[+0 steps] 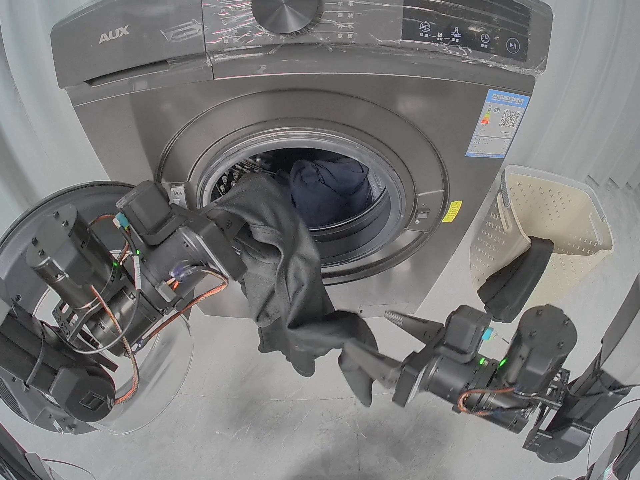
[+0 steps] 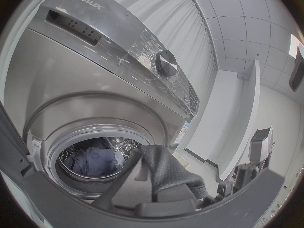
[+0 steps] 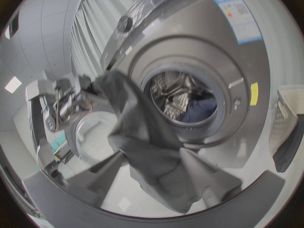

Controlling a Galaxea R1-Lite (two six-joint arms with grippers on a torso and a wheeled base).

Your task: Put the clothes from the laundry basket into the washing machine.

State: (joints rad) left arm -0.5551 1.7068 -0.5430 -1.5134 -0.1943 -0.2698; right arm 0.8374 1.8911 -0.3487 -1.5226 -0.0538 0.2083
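Left gripper [image 1: 231, 227]: clamped on the upper edge of a dark grey garment [image 1: 287, 268], held at the left side of the drum opening. In the left wrist view the cloth [image 2: 167, 168] is bunched between the fingers [image 2: 126, 181].

Right gripper [image 1: 368, 333]: fingers spread wide, lower and in front of the machine, above the floor [image 1: 220, 415]. The hanging lower end of the dark grey garment lies between the two fingers [image 3: 205, 174] and is not pinched.

Dark grey garment: one end raised at the rim of the opening, the rest draping down past the front of the machine to the right gripper.

Washing machine [image 1: 400, 121]: front-loading, grey, with its control dial [image 1: 285, 4] under clear film. Door [image 1: 40, 211]: swung fully open to the robot's left.

Navy garment [image 1: 330, 185]: one item, crumpled inside the drum.

Laundry basket [image 1: 567, 215]: cream, perforated, standing on the floor to the right of the machine, near its front corner.

Black garment [image 1: 517, 278]: draped over the basket's near rim, part inside, part hanging outside.
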